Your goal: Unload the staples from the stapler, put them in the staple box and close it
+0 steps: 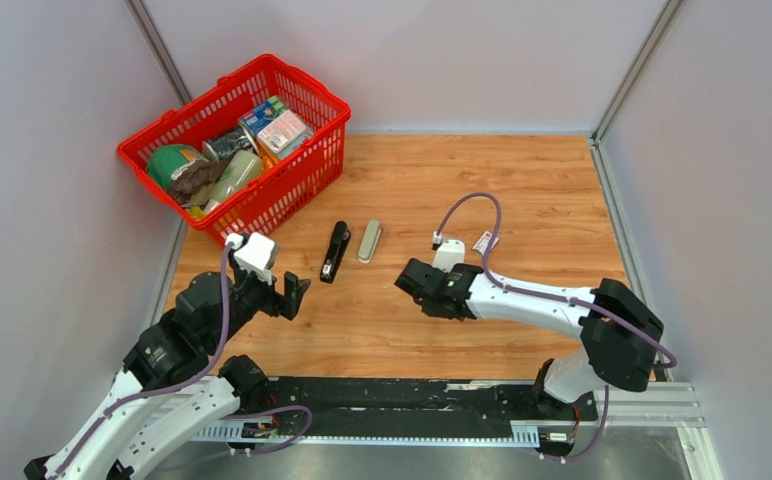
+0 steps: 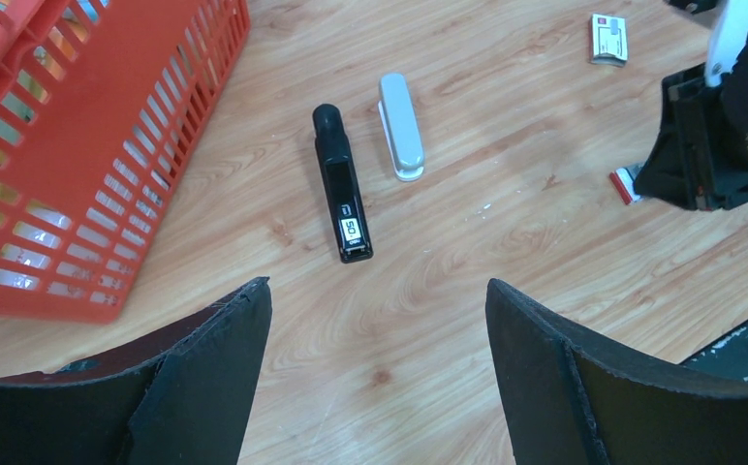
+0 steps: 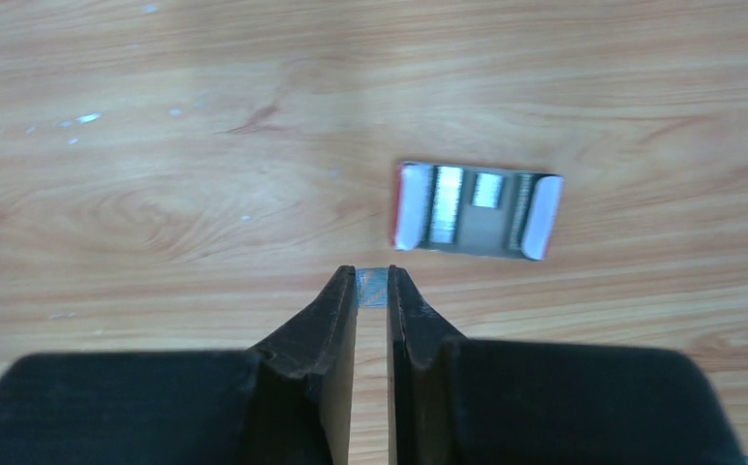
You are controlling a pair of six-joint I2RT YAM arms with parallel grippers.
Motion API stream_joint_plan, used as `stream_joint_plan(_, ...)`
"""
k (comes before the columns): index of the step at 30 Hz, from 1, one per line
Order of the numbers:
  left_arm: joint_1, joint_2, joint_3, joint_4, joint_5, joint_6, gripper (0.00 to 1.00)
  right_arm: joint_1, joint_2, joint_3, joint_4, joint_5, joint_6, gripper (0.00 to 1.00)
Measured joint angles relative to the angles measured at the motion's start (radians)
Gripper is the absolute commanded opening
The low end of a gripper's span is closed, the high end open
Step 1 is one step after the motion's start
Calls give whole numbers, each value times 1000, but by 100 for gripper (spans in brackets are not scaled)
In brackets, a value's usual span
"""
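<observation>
Right gripper (image 3: pixel 373 275) pinches staples (image 3: pixel 373 290), held right of the stapler (image 1: pixel 335 252), likely for set-down; left gripper (image 2: pixel 378 295) spread wide, aimed at stapler.

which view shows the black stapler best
The left wrist view: the stapler lies whole and close on the table, label window facing up, beside the grey bar. The top view shows it small and dark ahead of the left gripper, without detail. The right wrist view misses it.
</observation>
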Motion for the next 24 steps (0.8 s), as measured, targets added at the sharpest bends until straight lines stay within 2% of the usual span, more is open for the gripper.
stream_joint_plan(10,0,15,0,0,-17,0,88,-135,-122,-126,-14,4,-11,15)
stream_joint_plan(24,0,27,0,0,-24,0,88,-190,-98,-174,55,-30,-36,15)
